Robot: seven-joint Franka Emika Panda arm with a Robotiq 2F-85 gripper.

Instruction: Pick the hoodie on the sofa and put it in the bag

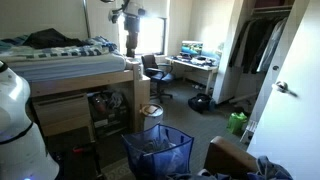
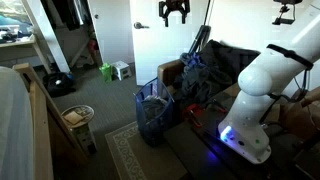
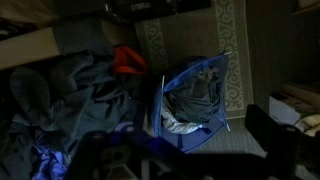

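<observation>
Pre-grasp, I'd say: fingers (image 2: 166, 15) wide and empty, high above the sofa (image 2: 236, 52), hoodie (image 2: 195, 75) lying in the blue-grey heap there just beside the mesh bag (image 2: 152, 112); next move needs a descent onto a thick fold, then closing.

Blue mesh pop-up bag (image 2: 152, 115) stands on floor just beside dark upholstered sofa (image 2: 232, 52), w/ crumpled blue-grey fabric hoodie (image 2: 195, 72) heaped on sofa seat behind it. Pale patterned woven rug (image 2: 128, 150) lies in front of bag; round bin (image 2: 78, 118) sits further left, nr wooden bed frame (image 2: 35, 100). In wrist view, red cloth (image 3: 128, 60) lies at hoodie's edge, left of bag.
</observation>
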